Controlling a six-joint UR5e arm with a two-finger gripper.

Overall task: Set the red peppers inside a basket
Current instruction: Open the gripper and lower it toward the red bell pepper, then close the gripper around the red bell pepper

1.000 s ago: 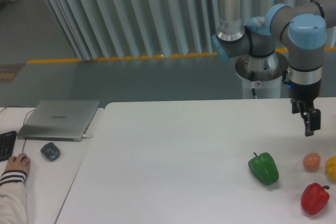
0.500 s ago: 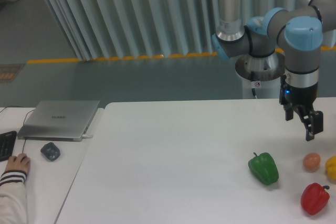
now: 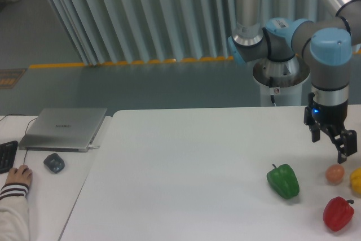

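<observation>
1. Gripper (image 3: 343,149): dark two-finger pincer at the end of the grey and blue arm (image 3: 327,66), hanging above the right side of the white table (image 3: 186,167). It holds nothing and touches nothing. The fingers can be seen apart from this angle, and they stand wide open. It hangs just above and slightly right of the small orange-brown round item, apart from it.
2. Red pepper (image 3: 338,213): glossy, lying on the table near the front right corner. Its short dark stem points up and to the right, toward the yellow pepper; the long axis runs from lower left to upper right. It is well below the gripper and untouched.
3. Green pepper (image 3: 283,180): on the table to the left of the red one, apart from it, stem toward the upper left.
4. Small orange-brown round item (image 3: 334,174): between the green pepper and the yellow pepper, above the red pepper.
5. Yellow pepper (image 3: 356,180): at the right edge of the view, partly cut off.
6. Laptop (image 3: 65,128): silver, closed, on the left desk; a small mark on the lid is too blurred to read.
7. Mouse (image 3: 54,162): dark, just in front of the laptop.
8. Keyboard (image 3: 7,155): black, corner only, at the left edge.
9. Person's hand (image 3: 18,176): in a striped cuff, resting near the keyboard.
10. No other writing can be read.
</observation>
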